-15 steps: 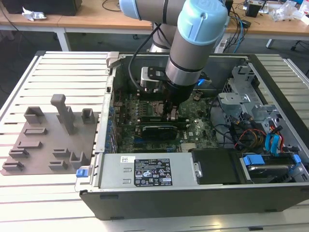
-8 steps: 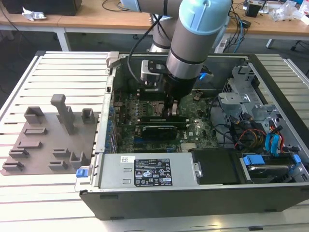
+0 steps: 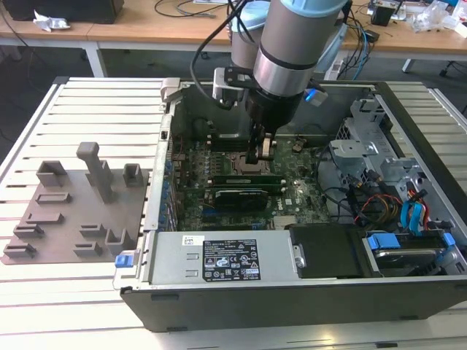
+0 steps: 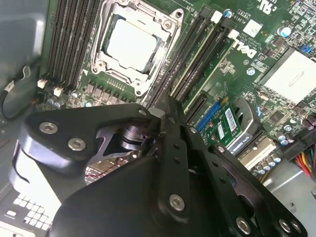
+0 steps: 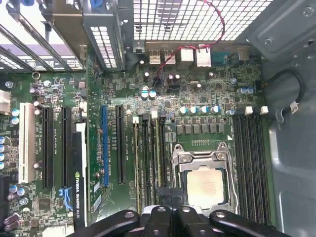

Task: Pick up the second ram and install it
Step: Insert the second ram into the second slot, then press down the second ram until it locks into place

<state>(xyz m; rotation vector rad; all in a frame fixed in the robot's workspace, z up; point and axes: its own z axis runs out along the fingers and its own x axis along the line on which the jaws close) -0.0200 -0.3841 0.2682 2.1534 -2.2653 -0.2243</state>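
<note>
My gripper (image 3: 257,157) reaches down into the open computer case (image 3: 292,299), just above the motherboard beside the CPU socket (image 5: 207,185). In both wrist views its black fingers (image 5: 165,197) are drawn together over the memory slots (image 5: 148,158) next to the socket. Nothing shows between them. A long thin green stick (image 3: 244,177) stands in a slot just in front of the fingertips. I cannot tell whether it is the second ram. The gripper (image 4: 165,111) hides the slot directly under its tips.
A graphics card (image 3: 244,197) stands in front of the memory slots. Drive cages and coloured cables (image 3: 394,204) fill the case on the exterior view's right. A grey holder plate (image 3: 73,211) with bare blocks lies outside the case on the exterior view's left.
</note>
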